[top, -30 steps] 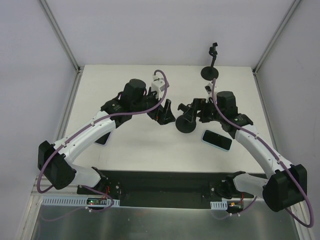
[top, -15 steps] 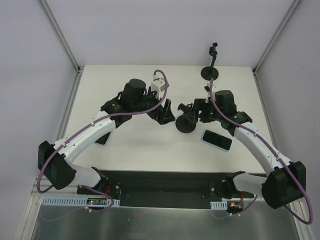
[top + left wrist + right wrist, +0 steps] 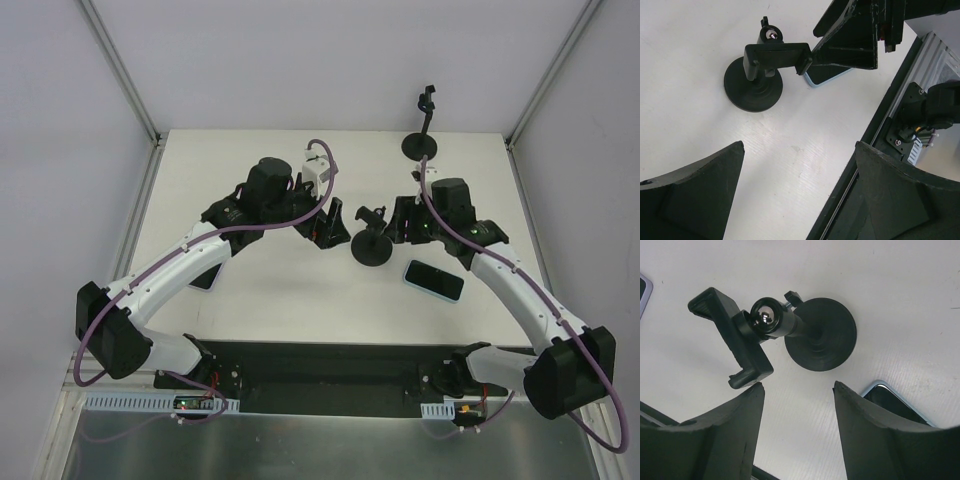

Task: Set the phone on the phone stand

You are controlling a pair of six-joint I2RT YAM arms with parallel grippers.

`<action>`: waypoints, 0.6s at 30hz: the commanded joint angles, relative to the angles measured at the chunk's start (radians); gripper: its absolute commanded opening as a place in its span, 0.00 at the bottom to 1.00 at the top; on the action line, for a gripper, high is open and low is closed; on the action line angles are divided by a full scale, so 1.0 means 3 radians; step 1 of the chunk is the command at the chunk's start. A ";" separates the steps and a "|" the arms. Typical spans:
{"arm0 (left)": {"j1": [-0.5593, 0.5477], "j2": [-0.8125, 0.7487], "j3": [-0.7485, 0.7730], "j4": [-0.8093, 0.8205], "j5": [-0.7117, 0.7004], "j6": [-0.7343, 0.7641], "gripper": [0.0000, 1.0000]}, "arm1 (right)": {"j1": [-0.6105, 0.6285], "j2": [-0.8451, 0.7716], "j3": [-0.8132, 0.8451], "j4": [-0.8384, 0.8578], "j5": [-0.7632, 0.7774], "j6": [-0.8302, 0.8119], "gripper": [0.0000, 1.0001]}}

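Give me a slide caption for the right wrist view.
Open right gripper facing the phone stand, a phone lying flat nearby.

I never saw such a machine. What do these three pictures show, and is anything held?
Two white-and-black robot arms are bolted to a white table: the left arm and the right arm. One picture looks down from above; two come from wrist cameras, so the dark shapes at their bottom are each arm's own jaws. On the table: a black phone stand with a round base, another black stand at the far edge, and a dark phone in a pale blue case, lying flat. Both pairs of jaws are open, holding nothing.
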 commanded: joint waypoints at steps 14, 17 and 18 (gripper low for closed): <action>-0.0006 -0.0001 0.0129 -0.0043 -0.0003 0.0050 0.91 | 0.0114 0.0109 0.0209 0.0282 -0.0400 0.0014 0.85; -0.0006 0.0004 0.0124 -0.0043 -0.0029 0.0065 0.91 | 0.0170 0.0273 0.0337 0.0236 -0.0329 0.0019 0.75; -0.0012 0.0009 0.0123 -0.0043 -0.0049 0.0070 0.91 | 0.0195 0.0299 0.0363 0.0220 -0.0293 0.0025 0.71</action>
